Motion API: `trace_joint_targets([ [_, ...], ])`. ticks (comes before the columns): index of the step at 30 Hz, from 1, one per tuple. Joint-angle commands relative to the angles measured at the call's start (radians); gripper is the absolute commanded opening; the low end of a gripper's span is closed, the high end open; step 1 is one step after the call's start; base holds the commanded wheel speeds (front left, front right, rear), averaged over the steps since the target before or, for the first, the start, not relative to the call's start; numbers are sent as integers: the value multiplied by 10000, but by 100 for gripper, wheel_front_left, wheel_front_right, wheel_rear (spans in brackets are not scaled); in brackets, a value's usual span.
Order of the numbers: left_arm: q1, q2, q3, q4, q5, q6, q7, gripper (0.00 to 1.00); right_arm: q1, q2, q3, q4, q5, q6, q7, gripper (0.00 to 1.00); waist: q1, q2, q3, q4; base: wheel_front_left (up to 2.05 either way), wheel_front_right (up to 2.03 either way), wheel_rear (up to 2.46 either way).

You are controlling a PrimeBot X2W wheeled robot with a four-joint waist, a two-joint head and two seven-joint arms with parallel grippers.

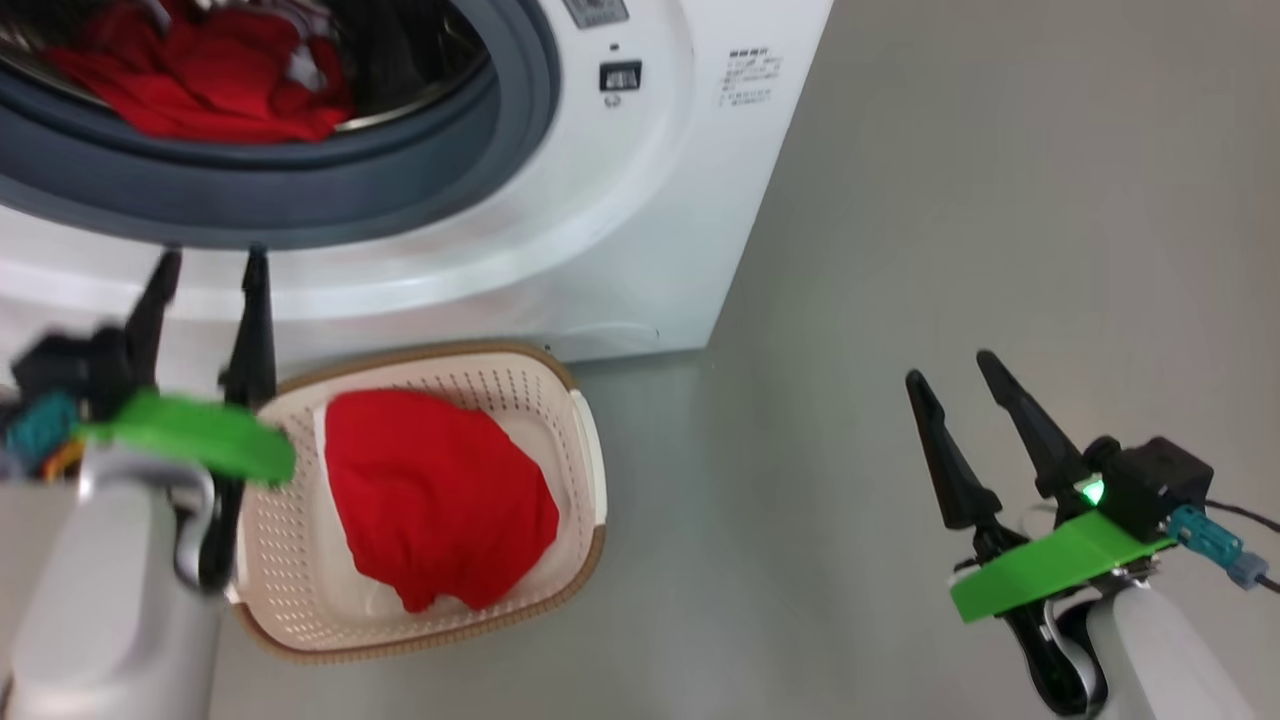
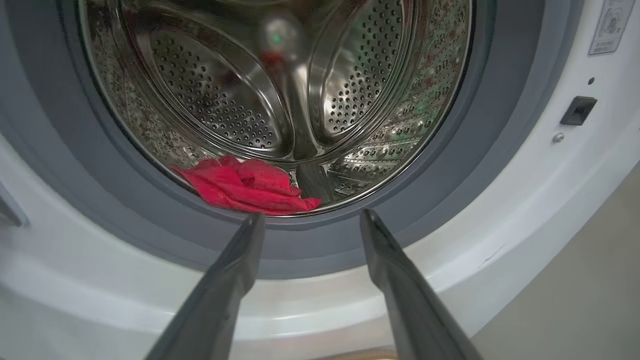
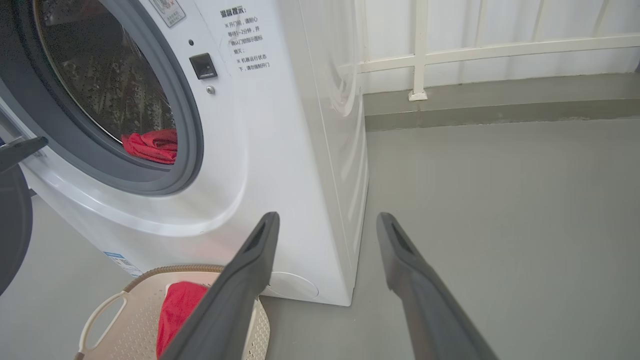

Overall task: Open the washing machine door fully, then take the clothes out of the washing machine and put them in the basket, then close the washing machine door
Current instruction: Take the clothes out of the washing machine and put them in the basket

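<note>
The washing machine (image 1: pixel 620 230) stands open, with red clothes (image 1: pixel 200 80) lying at the front of its steel drum (image 2: pixel 240 110). The same red clothes (image 2: pixel 245 185) rest just behind the grey rubber ring (image 2: pixel 310 245). My left gripper (image 1: pixel 210 265) is open and empty, just below the drum opening and above the basket's left edge. The basket (image 1: pixel 420 352) sits on the floor against the machine, holding one red garment (image 1: pixel 440 495). My right gripper (image 1: pixel 950 370) hangs open and empty over bare floor to the right. A dark curved edge, likely the washing machine door (image 3: pixel 12 230), shows at far left.
Grey floor (image 1: pixel 1000 200) spreads to the right of the machine. A white railing (image 3: pixel 420 50) and a low step run along the back wall. The door latch socket (image 2: pixel 577 111) sits on the machine's front, right of the ring.
</note>
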Motion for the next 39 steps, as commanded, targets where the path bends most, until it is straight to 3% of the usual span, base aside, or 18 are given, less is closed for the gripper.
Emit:
trace_joint_targets([
  [1,-655,438,217,66,-84,-31,79,100,-213,14,224,-270,-44,16,-74,100,0,0,666,-168,0,0,0],
  [10,-3780,507,-191,2717,197,59,731,100,-1026,335,387,-342,-163,16,-74,100,0,0,1689,-373,0,0,0],
  [18,-5532,453,-348,4671,277,190,1132,100,-1362,460,557,-320,-225,16,-74,100,0,0,2051,-460,0,0,0],
  [35,-7563,1230,-692,7181,559,540,1032,100,-1781,693,1223,-306,-171,16,-74,100,0,0,2441,-1267,0,0,0],
  [36,-7587,1238,-687,7226,536,546,969,95,-1769,695,1216,-306,-172,16,-74,100,0,0,2435,-1284,0,0,0],
  [37,-7604,1247,-693,7271,522,542,934,48,-1754,693,1209,-308,-168,16,-74,100,0,0,2428,-1298,0,0,0],
  [39,-7641,1274,-713,7343,498,519,854,22,-1734,691,1204,-303,-162,16,-74,100,0,0,2416,-1320,0,0,0],
])
